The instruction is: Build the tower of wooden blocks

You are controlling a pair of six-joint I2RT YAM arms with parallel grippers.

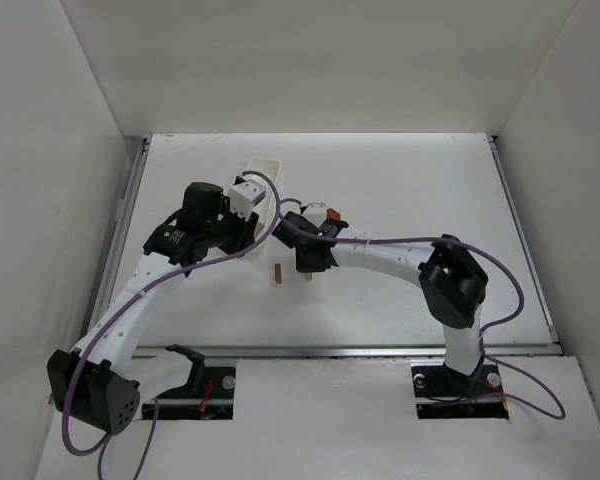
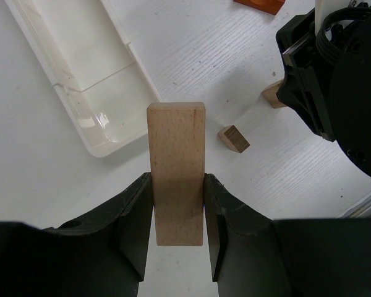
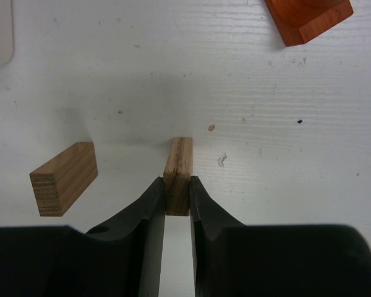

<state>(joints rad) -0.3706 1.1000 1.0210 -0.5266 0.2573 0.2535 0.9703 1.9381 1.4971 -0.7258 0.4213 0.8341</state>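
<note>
Two tower uprights [image 3: 63,178] stand apart on the tabletop [image 3: 266,124], the right gripper [image 3: 177,189] clamped on the right-hand upright [image 3: 178,161], seemingly to steady it, while the left gripper [image 2: 177,185] clamps the crossbar [image 2: 176,142] aloft, ready to bridge them.

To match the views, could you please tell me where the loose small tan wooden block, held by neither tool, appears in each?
Top external: loose small tan wooden block just below and left of centre.
Left wrist: the block right of centre.
Right wrist: the block left side, mid-height.
Shared landmark: the orange-red roof-shaped wooden piece, up and right of it in every view.
</note>
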